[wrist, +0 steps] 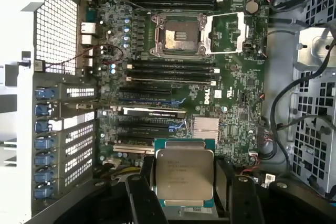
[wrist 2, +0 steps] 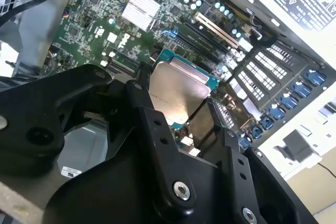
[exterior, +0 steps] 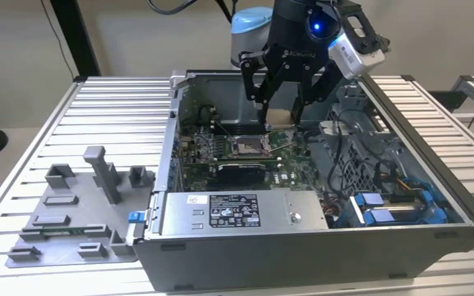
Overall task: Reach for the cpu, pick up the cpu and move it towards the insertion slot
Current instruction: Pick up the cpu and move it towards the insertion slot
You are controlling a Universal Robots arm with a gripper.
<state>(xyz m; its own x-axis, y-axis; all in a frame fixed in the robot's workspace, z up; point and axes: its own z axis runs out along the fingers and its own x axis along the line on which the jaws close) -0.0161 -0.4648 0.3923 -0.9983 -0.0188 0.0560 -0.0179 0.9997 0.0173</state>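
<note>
Silvery metal tops the one cpu (wrist: 184, 176) I hold, clamped between the two black fingers (wrist: 145, 195) of my single gripper (exterior: 281, 117) above the open computer case (exterior: 320, 246). In the first wrist view, the one insertion slot (wrist: 176, 40) lies well apart across the green motherboard (wrist: 231, 108), its frame apparently flipped open. One grey fixture tray (exterior: 64, 228) sits outside the case.

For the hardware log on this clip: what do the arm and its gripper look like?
The arm has a pale blue joint cap above a black wrist housing with a glowing blue light, a white-grey camera unit clamped beside it, and dark cables looping overhead. The gripper is matte black, with angular linkage fingers fastened by silver screws.
</note>
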